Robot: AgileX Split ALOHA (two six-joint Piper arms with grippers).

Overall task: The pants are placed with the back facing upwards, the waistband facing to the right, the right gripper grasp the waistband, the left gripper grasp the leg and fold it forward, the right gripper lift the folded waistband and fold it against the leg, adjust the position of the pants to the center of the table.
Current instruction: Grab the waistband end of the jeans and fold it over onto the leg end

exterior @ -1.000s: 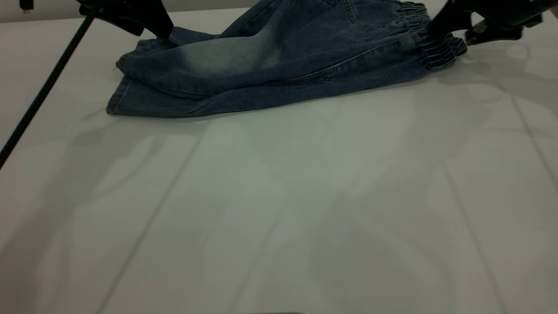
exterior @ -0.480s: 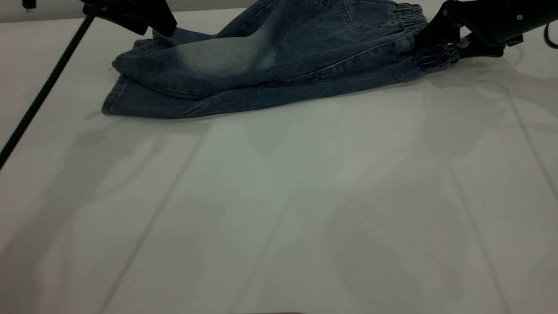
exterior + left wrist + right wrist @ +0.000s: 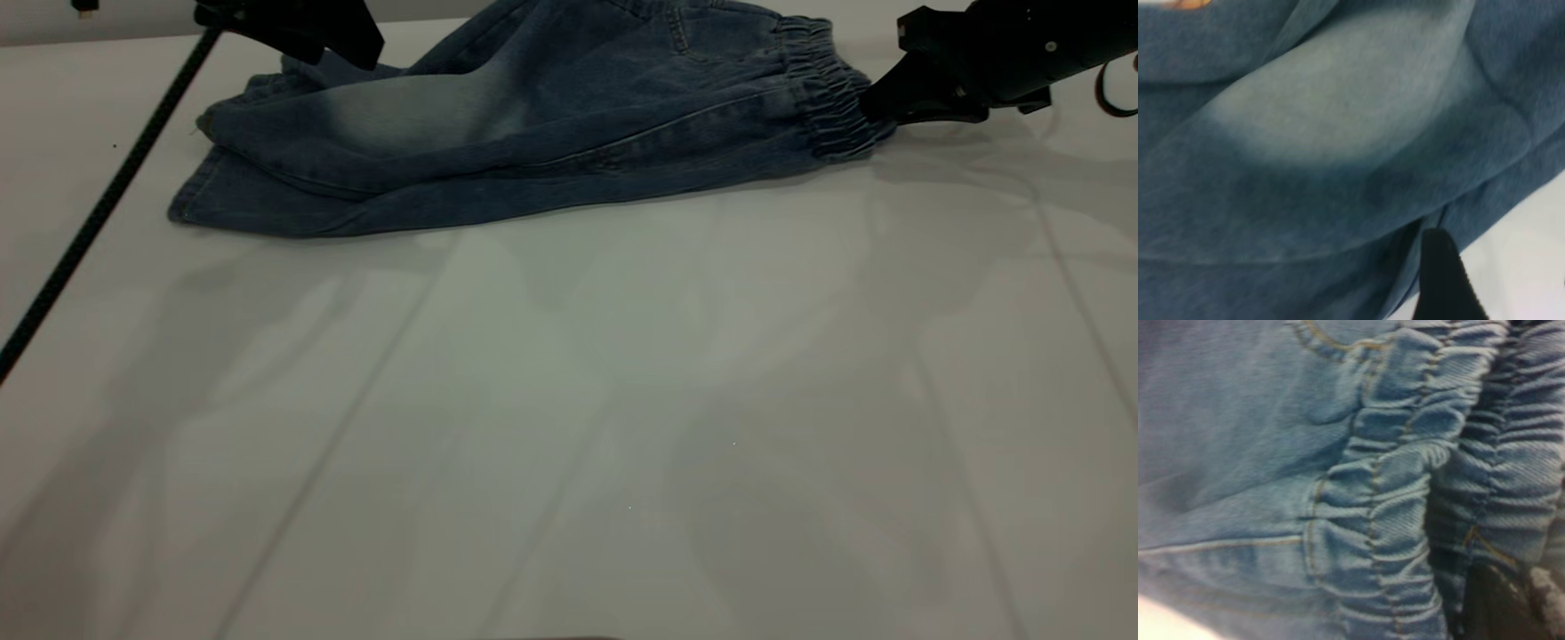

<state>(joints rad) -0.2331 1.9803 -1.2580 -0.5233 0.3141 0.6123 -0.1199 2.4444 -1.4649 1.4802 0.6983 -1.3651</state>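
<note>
lengthwise fold looks done. right claw (image 3: 876, 93) grips the waistband (image 3: 822, 89), left claw (image 3: 351, 53) hovers over the leg (image 3: 373, 116). next: leave waistband where it lies, lower left claw onto the leg.

The table (image 3: 569, 427) lies open across the whole lower and middle frame. Along the top, the pants (image 3: 533, 133) span the way, the left gripper (image 3: 342, 49) at their upper-left end, the right gripper (image 3: 876, 93) at upper right. A black cable (image 3: 98, 209) slants across the left edge.
</note>
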